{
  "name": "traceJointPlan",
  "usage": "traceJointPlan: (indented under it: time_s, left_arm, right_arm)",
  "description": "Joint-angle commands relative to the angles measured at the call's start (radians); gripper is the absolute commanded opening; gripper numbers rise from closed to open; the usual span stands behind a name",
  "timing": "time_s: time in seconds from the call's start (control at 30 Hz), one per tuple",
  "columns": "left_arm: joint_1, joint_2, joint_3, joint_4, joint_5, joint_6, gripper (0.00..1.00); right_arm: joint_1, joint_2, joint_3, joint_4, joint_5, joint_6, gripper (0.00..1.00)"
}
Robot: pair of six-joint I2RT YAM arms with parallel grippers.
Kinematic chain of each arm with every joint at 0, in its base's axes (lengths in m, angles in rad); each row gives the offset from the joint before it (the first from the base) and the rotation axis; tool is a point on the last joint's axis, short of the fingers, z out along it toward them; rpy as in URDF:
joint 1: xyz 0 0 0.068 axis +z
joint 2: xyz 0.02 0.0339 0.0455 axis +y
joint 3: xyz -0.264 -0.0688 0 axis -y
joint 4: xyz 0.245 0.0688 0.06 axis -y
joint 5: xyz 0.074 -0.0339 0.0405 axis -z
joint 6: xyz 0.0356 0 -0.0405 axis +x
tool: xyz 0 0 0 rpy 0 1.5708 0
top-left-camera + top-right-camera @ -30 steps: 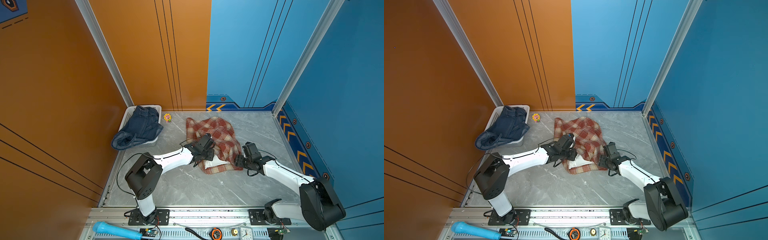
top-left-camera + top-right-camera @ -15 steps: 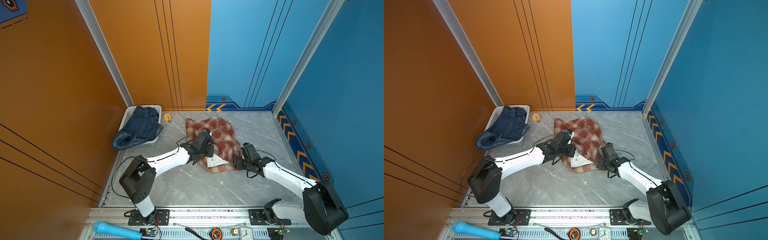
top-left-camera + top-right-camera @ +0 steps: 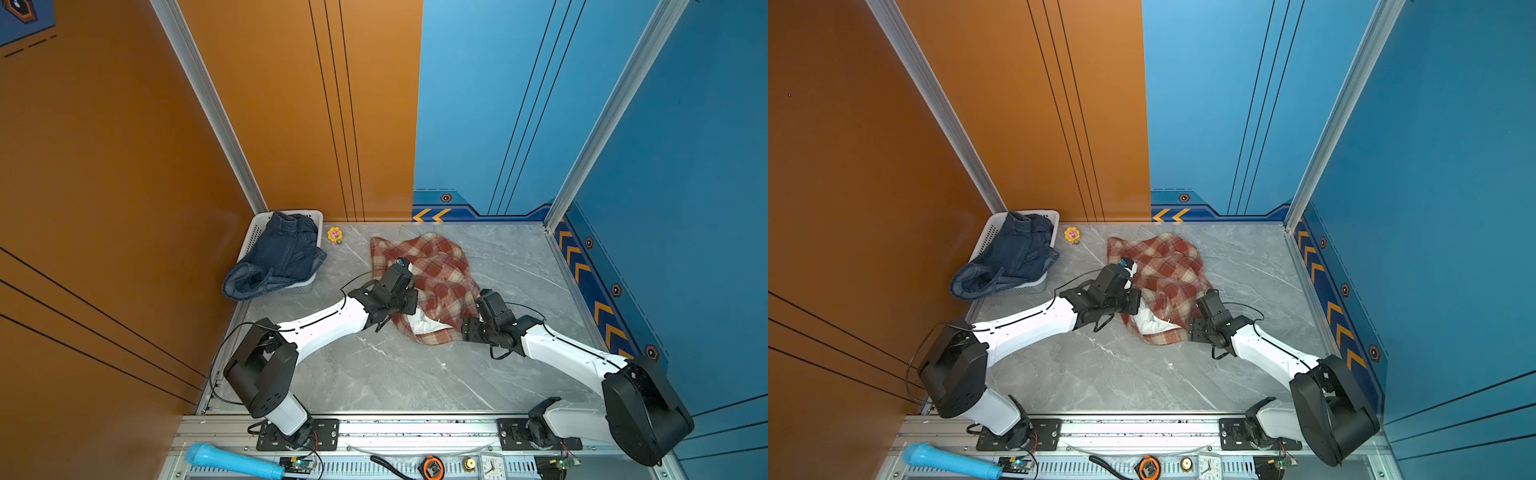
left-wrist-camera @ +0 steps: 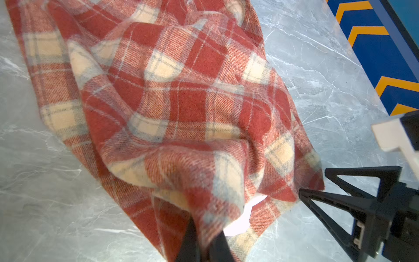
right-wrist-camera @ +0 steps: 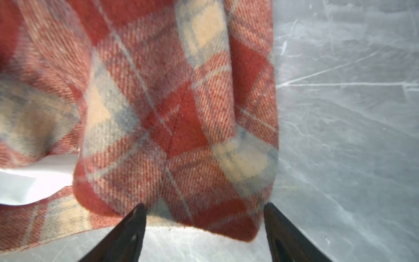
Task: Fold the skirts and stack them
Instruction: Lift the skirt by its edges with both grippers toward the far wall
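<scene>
The red, cream and tan plaid skirt (image 3: 434,280) (image 3: 1169,278) lies crumpled on the grey floor, its white lining showing at the near edge. My left gripper (image 4: 204,242) is shut on a raised fold of it at its near left side (image 3: 413,305). My right gripper (image 5: 204,213) is open, with its two fingers astride the skirt's near right corner (image 3: 465,324). In the left wrist view the right gripper's black fingers (image 4: 317,197) almost touch the cloth's edge. Dark blue denim skirts (image 3: 282,255) (image 3: 1013,253) lie heaped in the basket and spill over its near left rim.
The white perforated basket (image 3: 254,232) (image 3: 989,232) stands in the back left corner against the orange wall. A small sunflower toy (image 3: 335,235) lies beside it. A blue microphone (image 3: 232,461), a tape measure and a clock lie on the front rail. Blue walls bound the right and back.
My left gripper's jaws have closed on a fold of the plaid skirt. The right gripper has stayed open at the skirt's near right corner.
</scene>
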Motion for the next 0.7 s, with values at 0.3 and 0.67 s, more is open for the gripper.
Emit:
traceJointPlan:
  time_s: [0.3, 0.67]
  left_arm:
    - [0.044, -0.15, -0.043, 0.0, -0.049, -0.033, 0.0]
    - [0.091, -0.221, -0.016, -0.003, -0.039, -0.01, 0.0]
  right_arm:
    - [-0.016, 0.075, 0.01, -0.045, 0.038, 0.067, 0.77]
    - [-0.083, 0.029, 0.21, -0.041, 0.059, -0.004, 0.0]
